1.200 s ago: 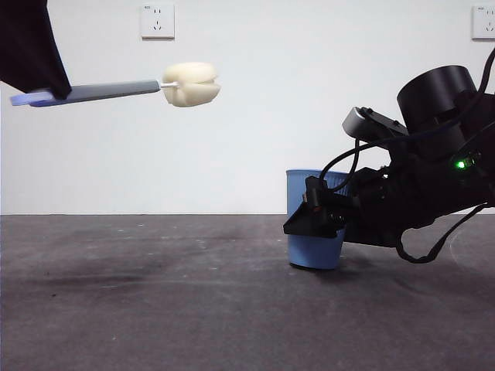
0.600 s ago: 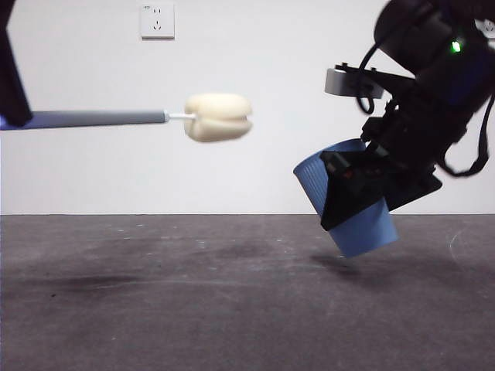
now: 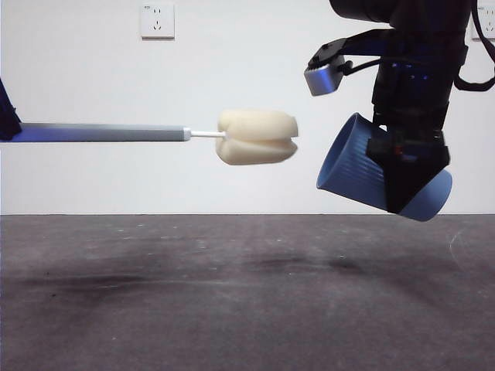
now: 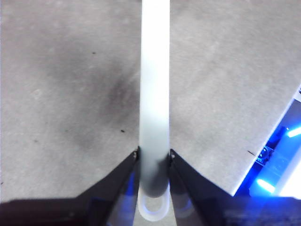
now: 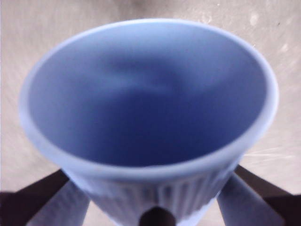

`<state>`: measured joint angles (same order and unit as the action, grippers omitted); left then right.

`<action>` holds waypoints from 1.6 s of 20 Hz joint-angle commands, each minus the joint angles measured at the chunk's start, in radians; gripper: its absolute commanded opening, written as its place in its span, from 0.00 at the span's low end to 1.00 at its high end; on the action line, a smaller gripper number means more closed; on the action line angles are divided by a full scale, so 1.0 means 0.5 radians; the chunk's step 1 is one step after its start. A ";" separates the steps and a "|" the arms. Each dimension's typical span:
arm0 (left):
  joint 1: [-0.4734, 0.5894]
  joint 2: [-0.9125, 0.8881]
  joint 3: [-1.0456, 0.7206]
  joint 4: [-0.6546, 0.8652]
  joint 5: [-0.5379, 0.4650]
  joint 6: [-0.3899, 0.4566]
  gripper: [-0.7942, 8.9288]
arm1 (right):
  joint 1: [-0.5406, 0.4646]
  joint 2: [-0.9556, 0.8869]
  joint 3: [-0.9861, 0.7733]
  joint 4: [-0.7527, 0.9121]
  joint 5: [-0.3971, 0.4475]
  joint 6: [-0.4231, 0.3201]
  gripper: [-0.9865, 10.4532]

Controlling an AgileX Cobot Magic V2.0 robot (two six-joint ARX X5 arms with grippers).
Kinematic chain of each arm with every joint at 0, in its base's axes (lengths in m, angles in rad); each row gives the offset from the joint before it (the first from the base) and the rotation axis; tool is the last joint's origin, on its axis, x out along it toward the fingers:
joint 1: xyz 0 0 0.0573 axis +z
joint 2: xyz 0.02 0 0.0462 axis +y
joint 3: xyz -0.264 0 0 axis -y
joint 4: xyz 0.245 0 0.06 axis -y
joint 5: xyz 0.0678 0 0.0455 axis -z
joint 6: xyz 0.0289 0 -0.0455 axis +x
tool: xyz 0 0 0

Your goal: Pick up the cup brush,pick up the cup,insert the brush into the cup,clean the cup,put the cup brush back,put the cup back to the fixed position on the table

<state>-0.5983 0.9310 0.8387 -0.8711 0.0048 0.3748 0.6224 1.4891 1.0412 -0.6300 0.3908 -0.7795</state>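
Note:
The cup brush (image 3: 116,133) is held level in the air, its cream-yellow sponge head (image 3: 257,137) pointing right toward the cup. My left gripper (image 4: 153,162) is shut on the grey handle (image 4: 154,94) near its white looped end; in the front view only its dark tip (image 3: 8,116) shows at the left edge. My right gripper (image 3: 408,166) is shut on the blue ribbed cup (image 3: 352,166) and holds it high above the table (image 3: 232,294), tilted with its mouth facing left toward the sponge. The right wrist view looks into the empty cup (image 5: 146,108). A small gap separates sponge and rim.
A white wall with two sockets (image 3: 158,21) stands behind the table. The table's edge (image 4: 263,141) shows in the left wrist view with blue lights beyond it. The right arm's body (image 3: 410,62) hangs large at the upper right.
The right gripper lifted the cup off the table and tilted its mouth leftward. The brush moved right, levelled out, and its sponge now sits close to the cup's rim.

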 commanded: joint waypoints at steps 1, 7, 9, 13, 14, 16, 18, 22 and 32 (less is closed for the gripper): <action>-0.055 0.034 0.002 -0.011 0.012 0.037 0.07 | 0.050 0.002 0.005 0.017 0.068 -0.169 0.07; -0.170 0.159 0.002 0.047 0.002 0.027 0.07 | 0.180 0.002 0.005 0.046 0.168 -0.345 0.07; -0.185 0.206 0.002 0.071 0.002 0.018 0.07 | 0.226 0.002 0.005 0.045 0.196 -0.430 0.07; -0.239 0.307 0.005 0.172 0.009 -0.031 0.07 | 0.323 0.007 0.005 0.044 0.269 -0.537 0.07; -0.255 0.334 0.018 0.195 0.012 -0.048 0.07 | 0.347 0.013 0.005 0.044 0.269 -0.539 0.07; -0.306 0.409 0.103 0.211 0.047 -0.085 0.07 | 0.407 0.041 0.005 0.043 0.271 -0.577 0.07; -0.356 0.480 0.215 0.231 0.048 -0.131 0.07 | 0.460 0.081 0.005 0.043 0.273 -0.581 0.07; -0.375 0.524 0.304 0.217 0.038 -0.189 0.07 | 0.528 0.101 0.005 0.044 0.307 -0.572 0.07; -0.260 0.288 0.303 -0.391 -0.113 -0.227 0.07 | 0.524 0.101 0.005 0.030 0.375 -0.528 0.07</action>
<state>-0.7330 1.0767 0.9894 -1.0645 -0.0460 0.2771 0.8825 1.5360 1.0416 -0.6167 0.5766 -1.0550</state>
